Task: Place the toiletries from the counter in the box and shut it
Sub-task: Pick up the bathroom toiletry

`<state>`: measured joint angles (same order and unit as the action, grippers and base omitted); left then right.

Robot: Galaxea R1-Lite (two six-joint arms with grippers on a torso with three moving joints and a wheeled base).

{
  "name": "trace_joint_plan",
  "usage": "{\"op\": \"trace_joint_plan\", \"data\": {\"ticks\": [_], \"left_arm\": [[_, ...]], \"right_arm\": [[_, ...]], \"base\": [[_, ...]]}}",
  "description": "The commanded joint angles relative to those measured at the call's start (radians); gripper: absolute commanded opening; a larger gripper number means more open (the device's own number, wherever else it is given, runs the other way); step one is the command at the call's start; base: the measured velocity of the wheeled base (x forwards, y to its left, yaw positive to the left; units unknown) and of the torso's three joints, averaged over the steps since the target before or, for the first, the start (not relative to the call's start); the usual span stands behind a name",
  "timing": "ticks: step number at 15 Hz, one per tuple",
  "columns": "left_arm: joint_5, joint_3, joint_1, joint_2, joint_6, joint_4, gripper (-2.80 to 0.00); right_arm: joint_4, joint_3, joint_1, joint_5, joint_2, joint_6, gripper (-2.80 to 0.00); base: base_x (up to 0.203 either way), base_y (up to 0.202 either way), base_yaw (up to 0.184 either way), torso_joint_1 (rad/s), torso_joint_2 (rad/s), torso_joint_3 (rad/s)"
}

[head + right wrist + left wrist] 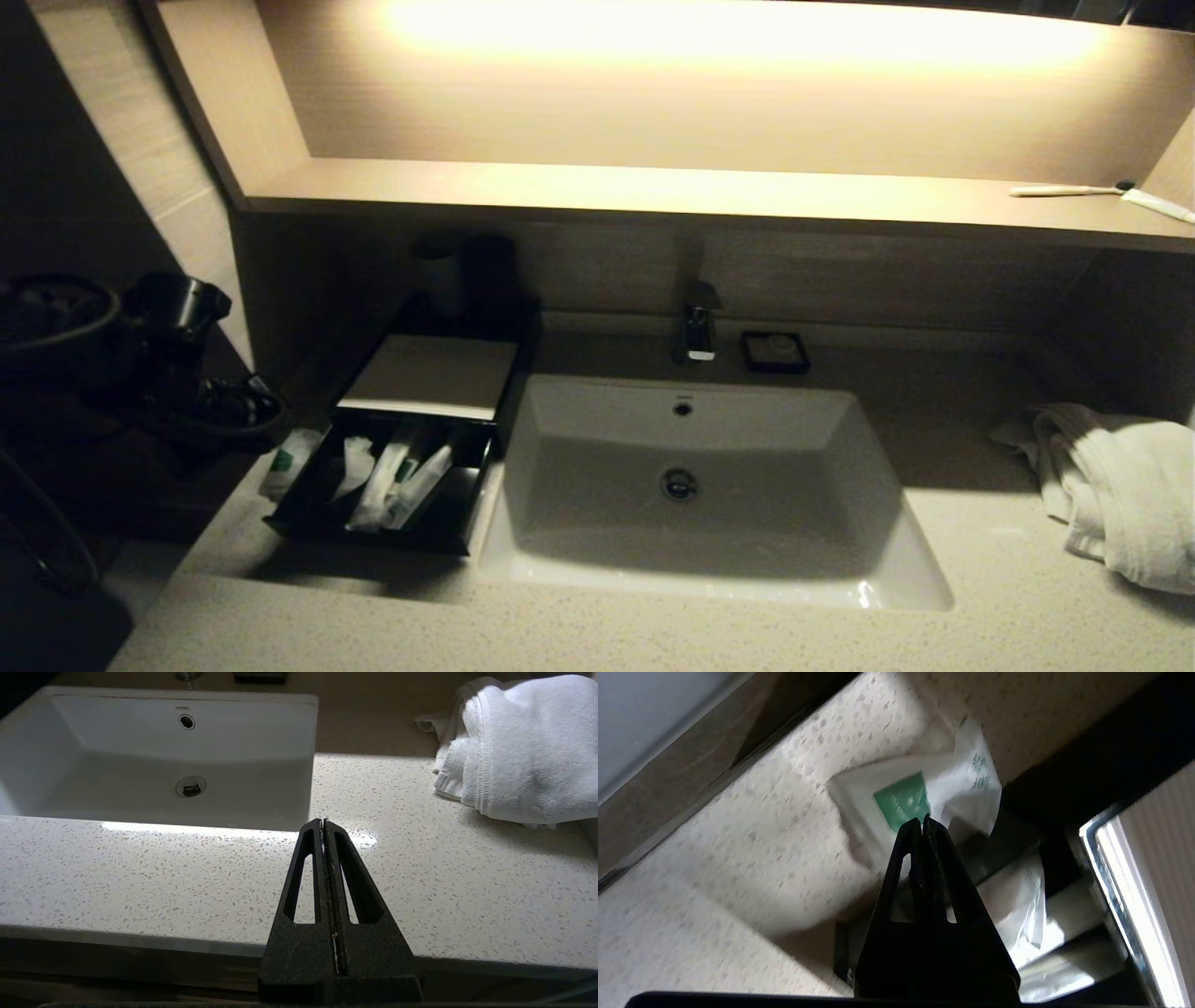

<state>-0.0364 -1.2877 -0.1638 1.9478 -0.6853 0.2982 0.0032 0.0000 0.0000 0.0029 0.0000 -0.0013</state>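
black drawer waits open for one last sachet

dark at the far left of the head view, the left arm reaches in, and its left tool (923, 822) has both fingers pressed together with nothing between them, the tips poised above a white sachet (896, 812) with a green mark. that sachet lies on the speckled tabletop (579, 635) just outside the left wall of the box (431, 375), so it is, by my reading, the one item not yet put away. next over, the drawer (373, 537) is slid out toward the front, which keeps it reachable from above; several white tubes and sachets (397, 481) already lie inside it. the closed fingers must part before any pickup, i judge. right of the box sits the white sink (709, 523), then a crumpled towel (1120, 485). the right tool (323, 823) is likewise shut and empty, parked over the bare front edge of the tabletop.
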Motion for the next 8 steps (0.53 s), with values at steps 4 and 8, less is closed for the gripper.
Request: {"op": "trace_joint_plan", "data": {"ticks": [4,8], "left_arm": [[-0.002,-0.005,0.001,0.020,-0.021,-0.032,-2.80],[-0.005,-0.013,0.006,0.031,-0.032,-0.060,0.00]], "right_arm": [[0.000,0.000,0.000,0.000,0.000,0.000,-2.80],[0.000,0.000,0.000,0.000,0.000,0.000,-2.80]], "base": [[0.000,0.000,0.000,0.000,0.00,0.000],[0.000,0.000,0.000,0.000,0.00,0.000]]}}
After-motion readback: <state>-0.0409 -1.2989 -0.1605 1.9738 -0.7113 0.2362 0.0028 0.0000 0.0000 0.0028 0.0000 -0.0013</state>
